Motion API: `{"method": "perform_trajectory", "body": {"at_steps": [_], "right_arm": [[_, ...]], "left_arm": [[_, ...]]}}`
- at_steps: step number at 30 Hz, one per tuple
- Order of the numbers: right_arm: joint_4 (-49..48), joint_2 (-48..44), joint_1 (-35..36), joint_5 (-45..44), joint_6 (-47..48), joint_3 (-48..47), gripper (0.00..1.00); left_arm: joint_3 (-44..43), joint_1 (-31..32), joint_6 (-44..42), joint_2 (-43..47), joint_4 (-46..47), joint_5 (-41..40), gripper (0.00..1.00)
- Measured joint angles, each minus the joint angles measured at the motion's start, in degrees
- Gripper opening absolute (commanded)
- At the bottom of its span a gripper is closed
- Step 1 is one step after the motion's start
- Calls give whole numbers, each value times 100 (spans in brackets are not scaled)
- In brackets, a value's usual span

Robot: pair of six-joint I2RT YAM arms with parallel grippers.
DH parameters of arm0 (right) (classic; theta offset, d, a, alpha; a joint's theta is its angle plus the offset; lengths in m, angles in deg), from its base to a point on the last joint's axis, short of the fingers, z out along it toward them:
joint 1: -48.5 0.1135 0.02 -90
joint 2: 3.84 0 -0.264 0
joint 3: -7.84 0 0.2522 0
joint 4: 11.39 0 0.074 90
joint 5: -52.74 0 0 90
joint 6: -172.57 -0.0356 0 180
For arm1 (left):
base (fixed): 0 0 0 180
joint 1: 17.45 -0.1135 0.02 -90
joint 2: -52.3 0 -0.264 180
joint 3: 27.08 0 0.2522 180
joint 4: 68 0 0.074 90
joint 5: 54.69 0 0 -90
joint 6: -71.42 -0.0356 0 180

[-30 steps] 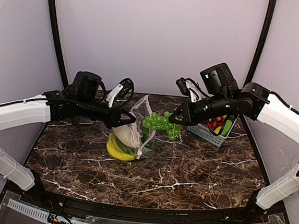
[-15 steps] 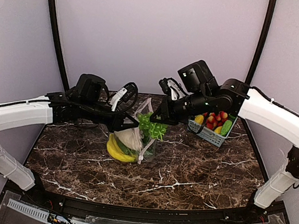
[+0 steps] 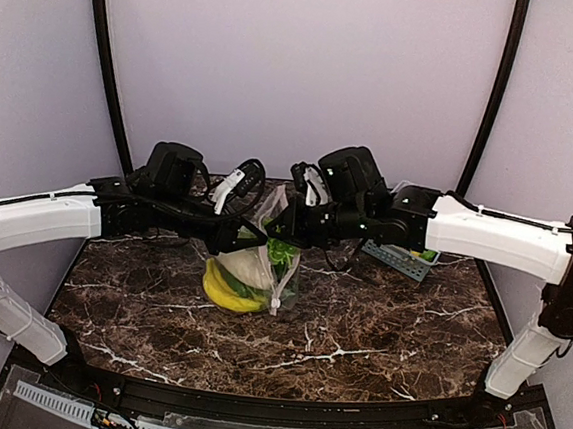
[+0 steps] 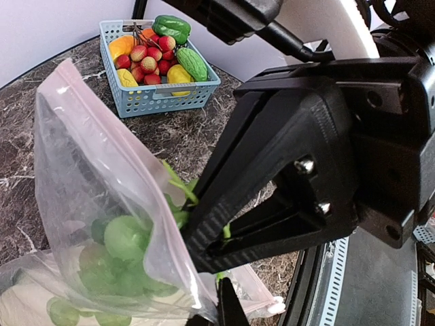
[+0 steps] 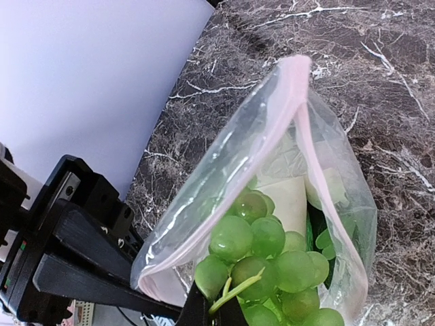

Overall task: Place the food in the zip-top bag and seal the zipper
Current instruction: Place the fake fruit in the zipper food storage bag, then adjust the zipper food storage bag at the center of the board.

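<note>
Our left fingers [image 3: 250, 233] are closed on one lip of the bag [image 5: 224, 163], which hangs from them with its mouth gaping and its bottom on the bench [image 3: 377, 323]. The banana [image 3: 222, 291] and a white piece already lie low inside. Our right fingers [image 5: 207, 311] pinch the stem of the grapes [image 5: 262, 255]. The bunch dangles just ahead of them, inside the mouth and between the two runs of the pink zipper [image 5: 299, 102]. The basket [image 4: 160, 98] stands well behind the right fingers. We judge the release to be the risk. If the stem is let go this high, the bunch may catch on the far lip and tip out, or its weight may tug the thin plastic from the left pinch. The two sets of fingers are also close, so pushing deeper could knock the held lip loose or crease the zipper.
</note>
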Motion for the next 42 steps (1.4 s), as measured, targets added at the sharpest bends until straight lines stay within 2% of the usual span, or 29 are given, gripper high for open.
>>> {"method": "perform_trajectory", "body": {"at_steps": [10,11,17,20,24,30,33,42], "right_arm": [[-638,492,72,-404,118,254,0],[-651,522,79,-428,144,260,2],[-726,614,81,-498,391,260,41],[-671,590,72,-588,503,260,51],[-546,306,70,-608,573,398,57],[-422,-658,81,-588,560,719,58],[-439,-1021,94,-588,546,789,54],[55,-931,42,-1005,205,1217,41]], "left_arm": [[0,0,0,2,-2,4,1],[0,0,0,2,-2,4,1],[0,0,7,4,-2,-2,1],[0,0,15,24,-46,-66,1],[0,-4,20,52,-57,-232,1],[0,-94,24,116,-66,-417,1],[0,-127,26,116,-66,-446,1],[0,-140,33,116,-68,-455,1]]}}
